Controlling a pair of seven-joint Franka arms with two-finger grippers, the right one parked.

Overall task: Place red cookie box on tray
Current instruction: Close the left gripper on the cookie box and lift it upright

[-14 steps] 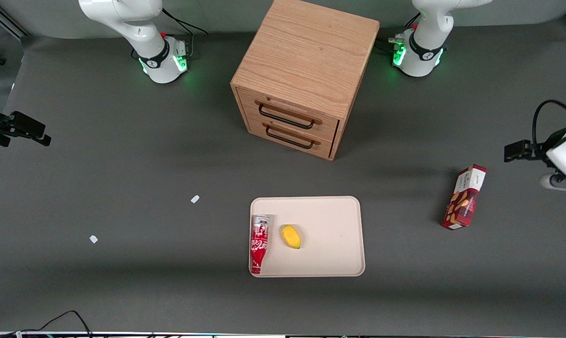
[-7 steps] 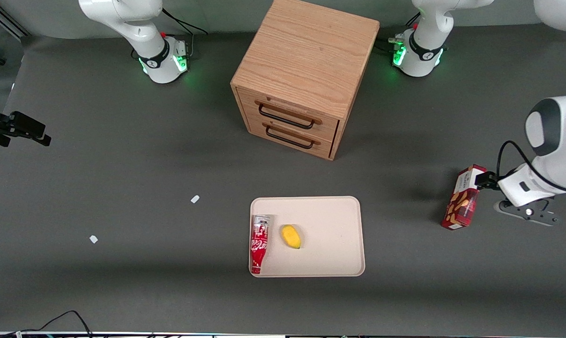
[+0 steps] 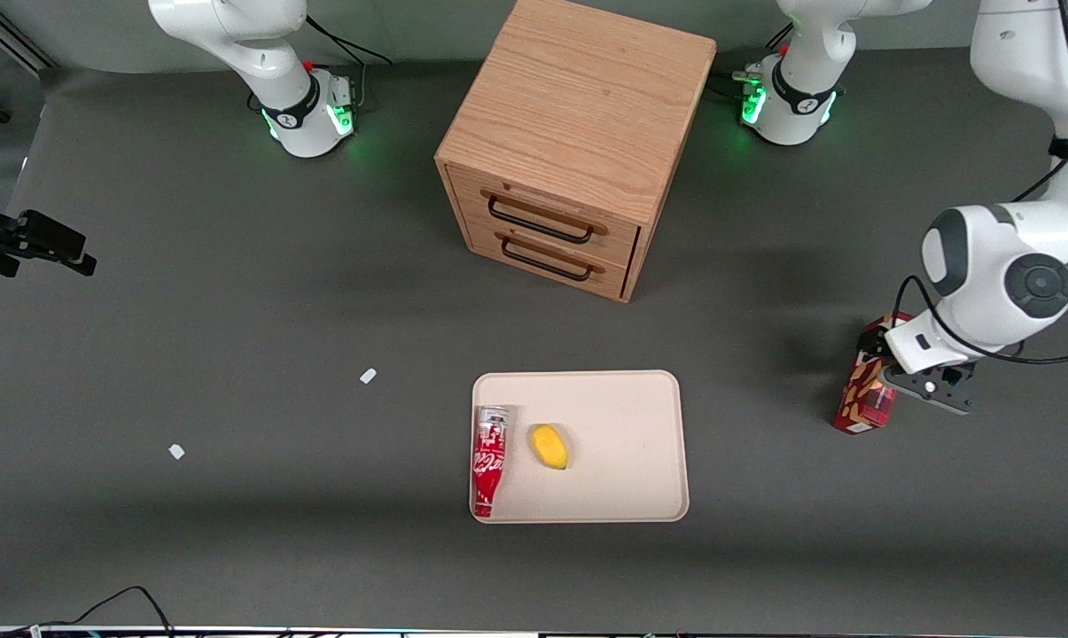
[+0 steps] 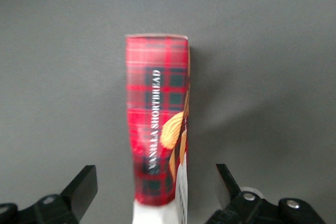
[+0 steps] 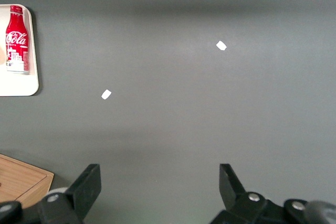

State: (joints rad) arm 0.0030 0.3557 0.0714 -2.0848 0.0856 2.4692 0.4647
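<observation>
The gripper [image 4: 156, 187] hangs wide open over the red cookie box [image 4: 157, 119]; the tray [image 3: 622, 425] holds a red bottle [image 3: 489, 459] and, seemingly, a mango [image 3: 549, 446].

Red cookie box [image 3: 863, 395] lies on the table [image 3: 232, 310] toward the working arm's end, well apart from the tray [image 3: 622, 416]; pincer [image 4: 156, 190] above it, fingers spread.

Dark grey worktop [image 3: 232, 292] under soft, even light

A light oak cabinet [image 3: 578, 133] with 2 drawers and dark bar handles stands mid-worktop, its front turned toward the front camera. 2 small white scraps [image 3: 368, 376] lie toward the parked arm's end. A black cable [image 3: 117, 602] curls at the near edge. Faint shadow bands cross the matte surface.
</observation>
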